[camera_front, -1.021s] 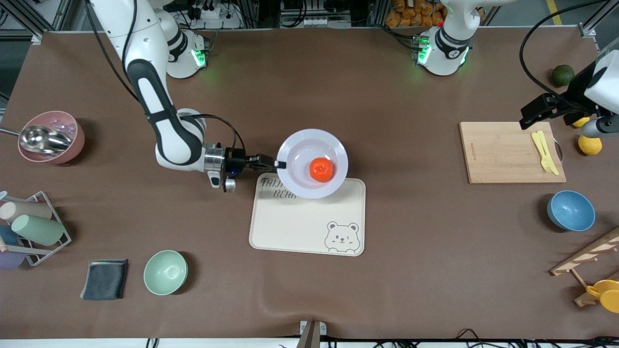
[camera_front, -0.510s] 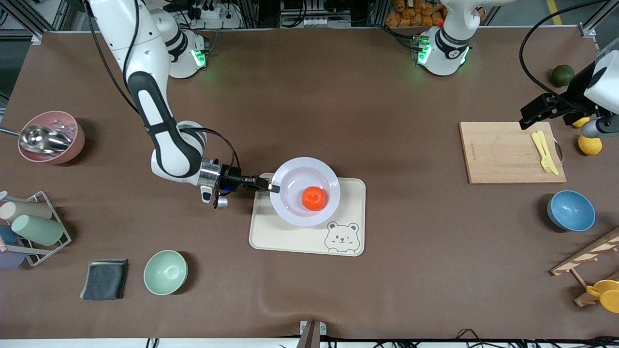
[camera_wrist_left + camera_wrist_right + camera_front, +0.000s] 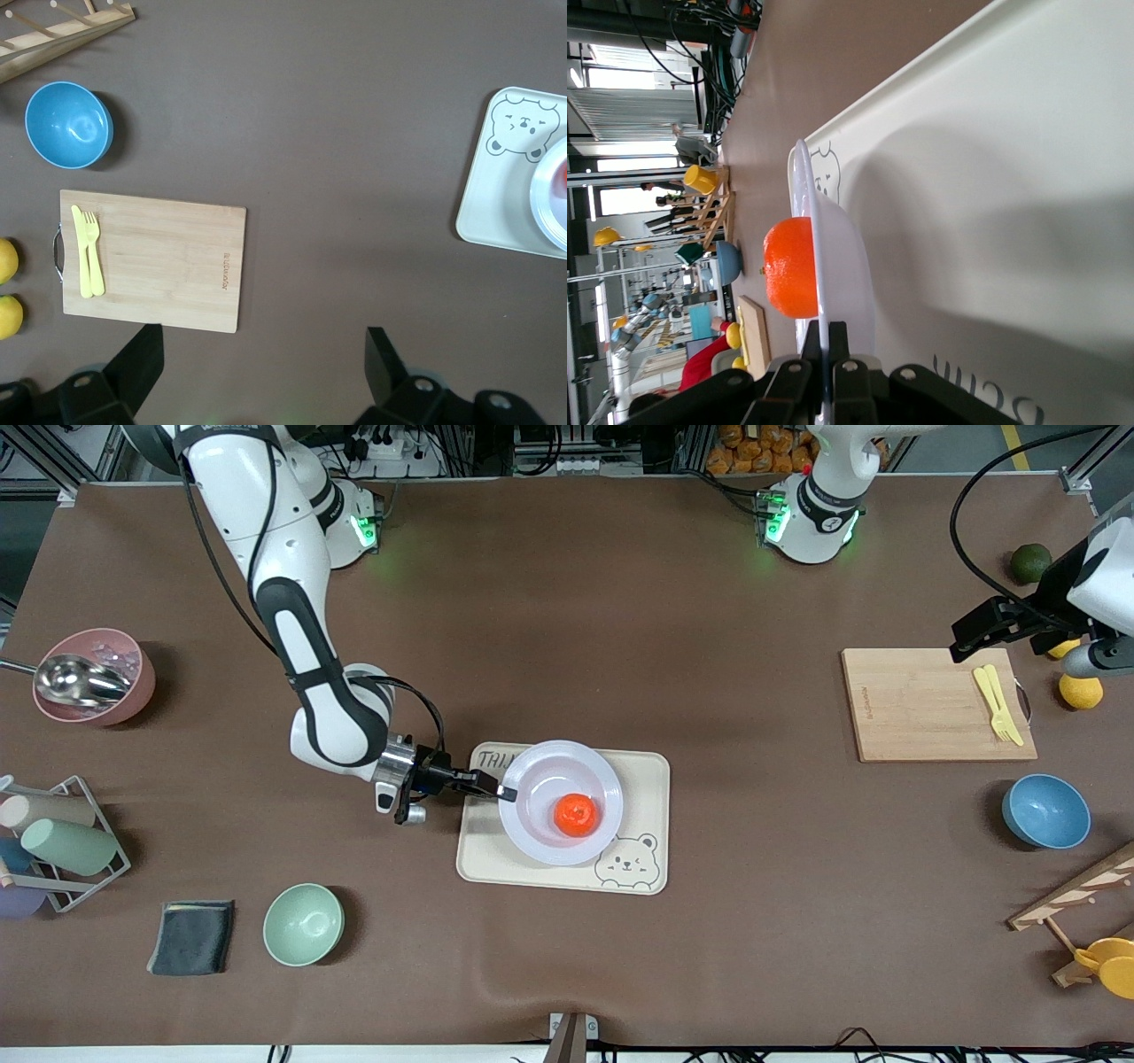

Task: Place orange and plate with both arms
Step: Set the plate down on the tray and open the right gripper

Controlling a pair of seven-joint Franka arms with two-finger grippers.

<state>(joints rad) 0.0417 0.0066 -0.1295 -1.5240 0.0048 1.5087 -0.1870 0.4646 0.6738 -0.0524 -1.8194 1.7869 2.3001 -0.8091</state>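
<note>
- Lavender-white plate [image 3: 562, 775] sits over the bear tray [image 3: 496, 859], orange [image 3: 576, 815] in its well.
- Right gripper [image 3: 500, 792] is clamped on the plate rim at the edge toward the right arm's end; whether the plate rests on the tray I cannot tell.
- Plate looks stiff and light; rim is the only handhold.
- Orange looks glossy and free to roll, so keep the plate level.
- Left gripper [image 3: 257, 354] waits above the table near the cutting board [image 3: 159, 266], fingers apart.

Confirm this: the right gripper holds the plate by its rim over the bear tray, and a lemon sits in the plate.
One thing is wrong: the fruit in the plate is the orange, not a lemon, as the front view shows. The rest stands: the right gripper grips the plate's rim over the bear tray. The left gripper waits, open, beside the cutting board.
</note>
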